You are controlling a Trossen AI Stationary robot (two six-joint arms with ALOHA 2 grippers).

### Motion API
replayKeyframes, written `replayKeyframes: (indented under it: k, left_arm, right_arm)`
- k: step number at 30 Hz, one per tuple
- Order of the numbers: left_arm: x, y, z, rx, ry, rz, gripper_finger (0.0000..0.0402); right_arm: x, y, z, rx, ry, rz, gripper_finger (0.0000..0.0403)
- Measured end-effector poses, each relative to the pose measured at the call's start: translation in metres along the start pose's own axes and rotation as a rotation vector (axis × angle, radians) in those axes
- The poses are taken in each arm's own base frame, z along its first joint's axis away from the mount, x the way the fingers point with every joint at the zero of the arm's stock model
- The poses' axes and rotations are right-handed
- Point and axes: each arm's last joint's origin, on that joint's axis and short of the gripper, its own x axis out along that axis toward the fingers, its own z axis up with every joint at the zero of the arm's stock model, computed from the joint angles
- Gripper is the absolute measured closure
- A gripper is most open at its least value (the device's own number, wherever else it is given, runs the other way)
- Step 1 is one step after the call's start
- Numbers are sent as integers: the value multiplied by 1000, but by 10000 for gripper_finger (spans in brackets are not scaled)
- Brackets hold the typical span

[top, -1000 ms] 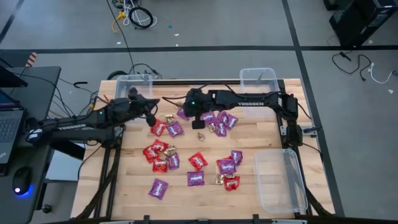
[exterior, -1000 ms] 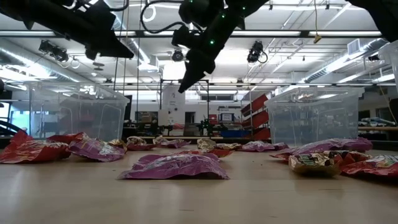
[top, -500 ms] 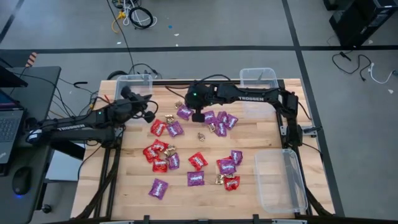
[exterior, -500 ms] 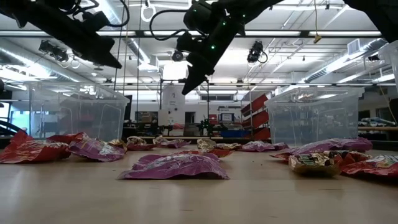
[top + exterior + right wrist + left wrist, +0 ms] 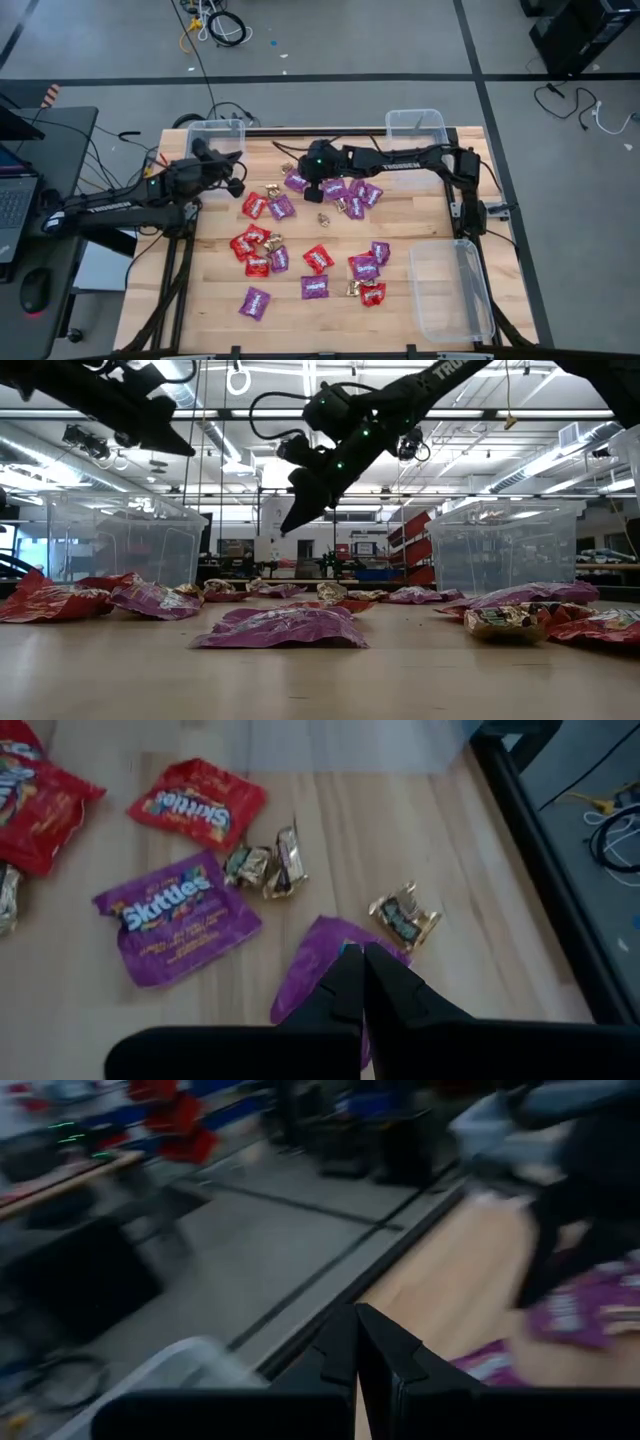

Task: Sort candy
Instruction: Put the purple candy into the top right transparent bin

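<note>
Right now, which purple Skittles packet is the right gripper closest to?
The purple packet directly under the right gripper, its shut fingertips over it. The other purple Skittles packet, beside the red one, lies farther off.

High view: slanting down over the desk (image 5: 400, 240). Low view: level across it. Wrist views: close. All share the candy (image 5: 313, 228).

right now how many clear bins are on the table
3: one bin at the far-left corner, one bin at the far right, one bin lying along the near-right edge. None appear hidden.
</note>
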Motion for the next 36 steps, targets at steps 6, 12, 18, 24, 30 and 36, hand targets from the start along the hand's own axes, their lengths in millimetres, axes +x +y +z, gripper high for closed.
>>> replayKeyframes:
  k: [6, 12, 18, 24, 30, 36]
  left_arm:
    - [0, -2, 0, -3, -7, -55, 393]
    - [0, -2, 1, -7, -15, -58, 393]
    - [0, -2, 1, -5, -13, -59, 393]
    - [0, -2, 1, -3, -14, -59, 393]
    - [0, -1, 2, 16, -18, -51, 393]
    - [0, -1, 4, 3, -41, -47, 393]
  right_arm:
    - [4, 2, -7, -30, -17, -2, 403]
    - [7, 8, -10, -72, -67, -6, 402]
    - [9, 14, -12, -116, -149, -31, 392]
    - [8, 12, -6, -117, -218, -61, 372]
    - [8, 11, -5, -106, -229, -67, 356]
    - [7, 16, -3, -111, -237, -59, 352]
